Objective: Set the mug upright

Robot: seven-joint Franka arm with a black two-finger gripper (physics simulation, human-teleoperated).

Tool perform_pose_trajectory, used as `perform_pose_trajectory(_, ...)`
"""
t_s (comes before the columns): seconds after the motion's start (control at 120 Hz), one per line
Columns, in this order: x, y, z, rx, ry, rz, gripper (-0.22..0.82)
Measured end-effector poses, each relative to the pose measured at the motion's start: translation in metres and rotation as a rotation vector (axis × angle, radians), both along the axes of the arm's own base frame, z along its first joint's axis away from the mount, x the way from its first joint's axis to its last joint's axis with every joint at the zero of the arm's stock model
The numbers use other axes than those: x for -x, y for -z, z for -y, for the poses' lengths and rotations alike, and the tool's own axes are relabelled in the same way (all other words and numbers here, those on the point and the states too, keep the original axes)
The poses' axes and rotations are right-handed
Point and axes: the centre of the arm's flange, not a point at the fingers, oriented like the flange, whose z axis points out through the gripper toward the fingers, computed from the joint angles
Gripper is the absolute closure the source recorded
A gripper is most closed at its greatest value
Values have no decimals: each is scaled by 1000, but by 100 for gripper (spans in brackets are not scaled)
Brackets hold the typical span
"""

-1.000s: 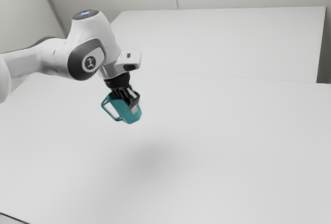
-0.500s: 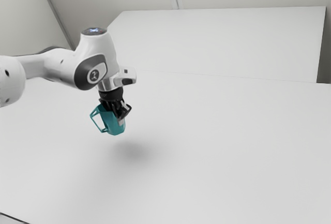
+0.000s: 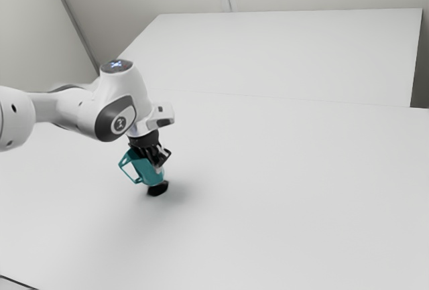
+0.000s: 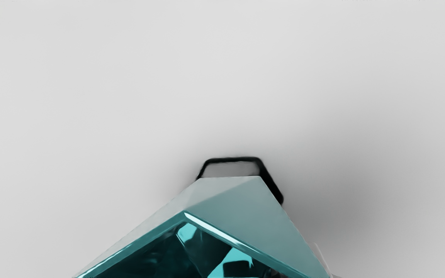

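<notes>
My gripper [image 3: 159, 164] is low over the table in the exterior view, shut on the wall of the teal mug [image 3: 144, 169]. The mug leans, its open end up towards the hand, its base down and towards the exterior view's right, its angular handle towards the exterior view's left. In the wrist view the mug [image 4: 238, 216] shows its rim, dark glossy inside and pale outer faces. Whether its base touches the table cannot be told.
A black patch [image 3: 157, 189] lies on the white table [image 3: 281, 189] directly beneath the mug; in the wrist view it is a black outline [image 4: 272, 185] past the base. A pale raised panel [image 3: 288, 55] stands behind.
My hand has come down towards the table with the mug in its grip, shifting a little to the exterior view's left. The black patch has appeared under the mug.
</notes>
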Motion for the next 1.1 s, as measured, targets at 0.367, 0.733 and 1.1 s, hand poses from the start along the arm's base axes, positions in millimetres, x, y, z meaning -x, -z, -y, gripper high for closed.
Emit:
perform_pose_trajectory(0.367, 4, 12, 25, 11, 40, 86, 78)
perform_pose_trajectory(0.733, 3, 24, 22, 20, 20, 106, 78)
perform_pose_trajectory(1.1, 4, 24, 30, 30, 28, 119, 69)
